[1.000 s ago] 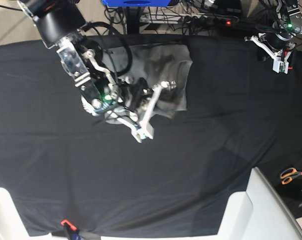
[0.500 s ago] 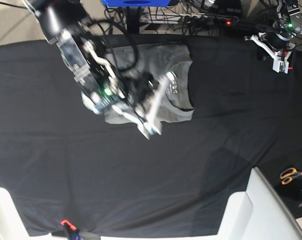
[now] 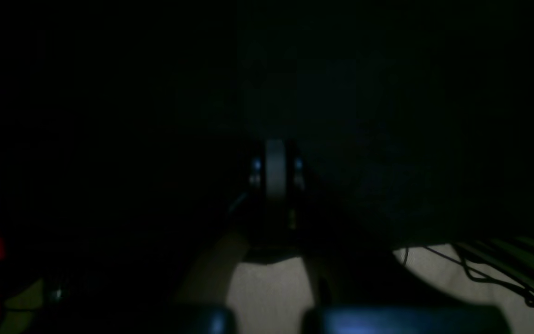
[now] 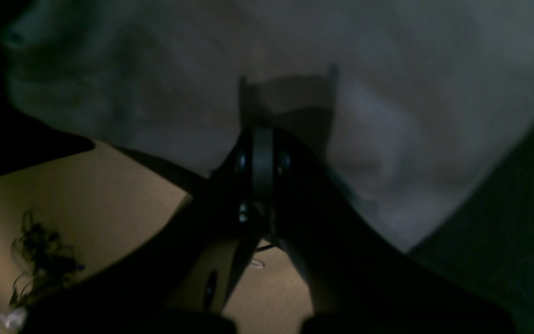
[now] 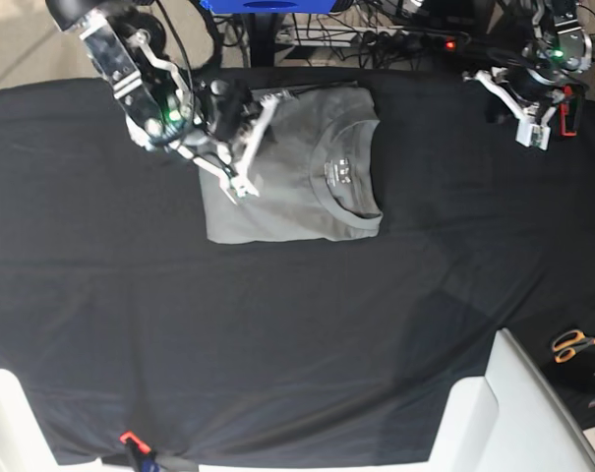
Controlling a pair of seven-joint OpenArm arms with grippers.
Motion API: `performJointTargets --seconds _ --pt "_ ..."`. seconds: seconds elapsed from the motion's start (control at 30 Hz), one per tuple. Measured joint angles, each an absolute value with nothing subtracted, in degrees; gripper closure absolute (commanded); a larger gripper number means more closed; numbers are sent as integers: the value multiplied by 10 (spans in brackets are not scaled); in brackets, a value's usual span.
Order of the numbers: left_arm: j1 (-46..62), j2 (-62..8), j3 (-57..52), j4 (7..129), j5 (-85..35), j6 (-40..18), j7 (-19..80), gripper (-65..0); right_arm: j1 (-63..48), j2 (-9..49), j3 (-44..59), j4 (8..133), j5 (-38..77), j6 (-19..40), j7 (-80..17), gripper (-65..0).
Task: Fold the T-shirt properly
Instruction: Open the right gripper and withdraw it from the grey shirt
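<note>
A black cloth covers the table. Beyond its far edge lie tangled cables on pale floor. Orange-handled scissors rest near the right edge.

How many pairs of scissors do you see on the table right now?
1. An orange-handled pair of scissors lies at the right edge of the base view, on the large black cloth, far from the folded dark grey cotton T-shirt. Others may be out of frame.

wrist views very dark; base view bright
</note>
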State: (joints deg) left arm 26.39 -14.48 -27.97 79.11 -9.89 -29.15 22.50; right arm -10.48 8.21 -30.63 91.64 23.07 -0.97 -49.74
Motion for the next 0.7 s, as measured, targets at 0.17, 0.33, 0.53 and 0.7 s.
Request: performJointTargets --seconds 0.17,0.33,0.53,0.7 --pt "263 -149 -266 791 -99 -288 225 0 -152 82 -307 926 228 -14 -508 -2" --pt "262 -147 -266 791 -98 -288 227 0 -157 80 -307 1047 232 -12 -568 -2" --pt "263 -149 -266 791 -98 -288 227 0 -103 77 -248 1069 230 -29 -607 -2" --pt "263 -148 -266 790 -99 -288 226 0 -48 78 -202 947 230 -30 -550 -2"
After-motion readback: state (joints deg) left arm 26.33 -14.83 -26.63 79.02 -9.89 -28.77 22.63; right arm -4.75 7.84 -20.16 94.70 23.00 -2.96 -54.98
